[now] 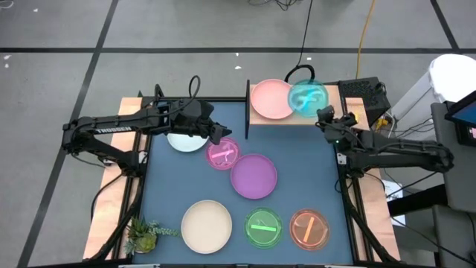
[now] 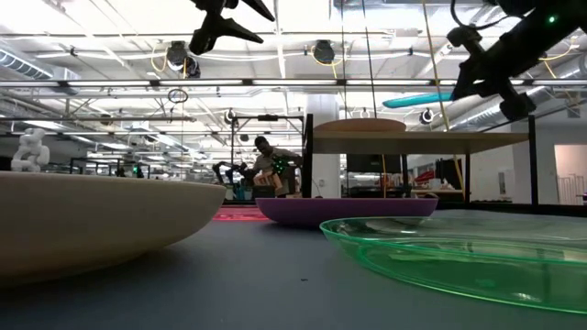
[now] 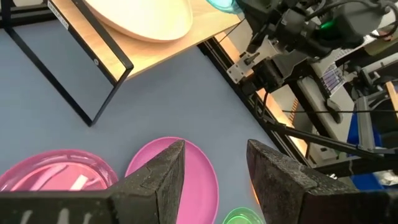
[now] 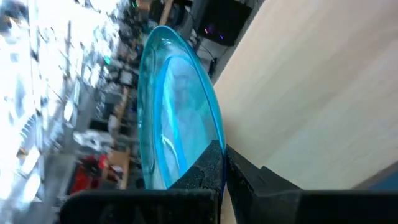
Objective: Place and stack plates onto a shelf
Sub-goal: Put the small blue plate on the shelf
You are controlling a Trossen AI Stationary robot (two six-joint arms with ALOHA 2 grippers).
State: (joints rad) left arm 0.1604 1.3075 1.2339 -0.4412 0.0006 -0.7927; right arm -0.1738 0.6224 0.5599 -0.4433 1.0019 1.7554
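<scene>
The shelf (image 1: 338, 117) stands at the table's far edge and carries the salmon pink plate (image 1: 269, 99). Over the shelf's right half hangs the teal translucent plate (image 1: 308, 98), with my right gripper (image 1: 325, 113) shut on it. My left gripper (image 1: 223, 134) hovers open, nothing between its fingers, above the small pink translucent plate (image 1: 223, 155). The white-blue plate (image 1: 184, 141) lies partly under the left arm. The purple plate (image 1: 254, 176), the cream plate (image 1: 207, 225), the green plate (image 1: 263, 227) and the orange plate (image 1: 309, 228) lie flat on the table. My right gripper pinches the teal plate's rim (image 4: 211, 134) between its two fingers, on the side toward the table's right edge. The fingers come roughly level from the right. In the low view the plate (image 2: 417, 99) hangs clear above the shelf board (image 2: 422, 137), slightly tilted.
A thin black upright (image 1: 247, 108) closes the shelf's left end. A small green plant (image 1: 145, 234) sits at the near left corner. Bare blue mat (image 1: 171, 179) lies left of the purple plate. Wooden rails run along both sides of the table.
</scene>
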